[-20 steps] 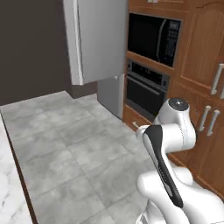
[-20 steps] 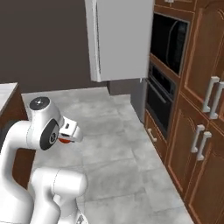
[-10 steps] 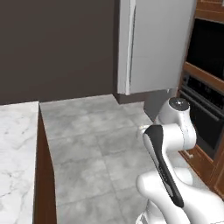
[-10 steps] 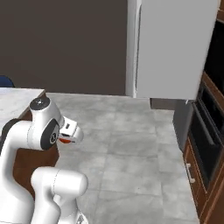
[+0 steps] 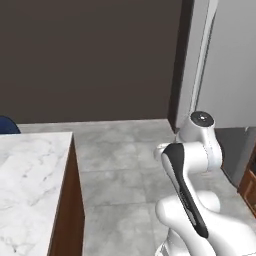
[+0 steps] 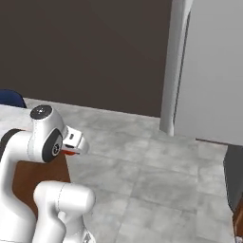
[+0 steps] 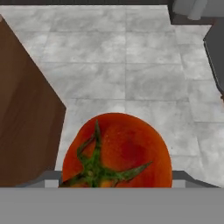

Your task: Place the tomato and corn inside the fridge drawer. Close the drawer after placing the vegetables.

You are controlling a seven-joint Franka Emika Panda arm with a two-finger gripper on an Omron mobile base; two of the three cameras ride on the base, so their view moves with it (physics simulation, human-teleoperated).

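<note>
The view has swung leftward: the oven cabinets are gone, a marble tabletop [image 5: 30, 170] fills the left; the fingers grip the tomato [image 7: 116, 151].

No writing, label, brand, number or sign can be read anywhere in these views: the small markings on the robot arm are too small to read.
</note>
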